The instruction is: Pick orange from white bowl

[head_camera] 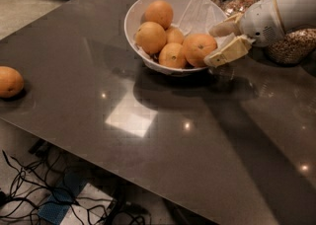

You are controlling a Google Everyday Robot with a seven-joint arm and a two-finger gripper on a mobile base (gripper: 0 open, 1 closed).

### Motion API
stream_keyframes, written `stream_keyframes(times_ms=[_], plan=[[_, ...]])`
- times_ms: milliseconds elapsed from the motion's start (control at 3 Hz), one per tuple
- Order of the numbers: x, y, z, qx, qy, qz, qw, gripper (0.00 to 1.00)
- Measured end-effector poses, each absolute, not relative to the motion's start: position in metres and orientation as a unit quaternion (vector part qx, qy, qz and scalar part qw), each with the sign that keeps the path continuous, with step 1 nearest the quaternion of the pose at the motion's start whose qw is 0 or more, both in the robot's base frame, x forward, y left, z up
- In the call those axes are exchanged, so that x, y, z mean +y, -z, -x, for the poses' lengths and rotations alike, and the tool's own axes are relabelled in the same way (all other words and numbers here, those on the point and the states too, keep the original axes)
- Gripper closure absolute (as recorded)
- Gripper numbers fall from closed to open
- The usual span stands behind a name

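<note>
Camera view: the table (148, 135) is dark and glossy, w/ the bowl (132, 8) at approx. 1 o'clock on it. The bowl holds five fruits on a crinkled liner (197, 14). The orange (196, 49) sits at 4 o'clock in the bowl, against the rim, stem dot facing up.

The gripper (209, 47) comes in from 3 o'clock on a white arm (291, 7). Its fingers (227, 54) are spread, one above and one below the orange's right side. The pads seem to touch the peel, but contact can't be confirmed.

Other oranges in the bowl: 11 o'clock (159, 13), 9 o'clock (150, 37), 6 o'clock (173, 55), one in the centre (174, 35). A lone orange (10, 82) lies at the table's 9 o'clock edge, well apart. A grain jar (296, 46) stands behind the arm. Cables (29, 189) lie on the floor at 7 o'clock.
</note>
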State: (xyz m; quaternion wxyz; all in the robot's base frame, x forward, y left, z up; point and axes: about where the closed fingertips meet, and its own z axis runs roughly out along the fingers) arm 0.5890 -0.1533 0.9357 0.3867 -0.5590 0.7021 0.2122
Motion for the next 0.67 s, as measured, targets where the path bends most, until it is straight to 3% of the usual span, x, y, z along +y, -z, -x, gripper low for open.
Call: stream_keyframes(times_ms=[667], plan=[[-0.14,-0.916,-0.595,0.707,-0.184,0.575,0.367,0.32]])
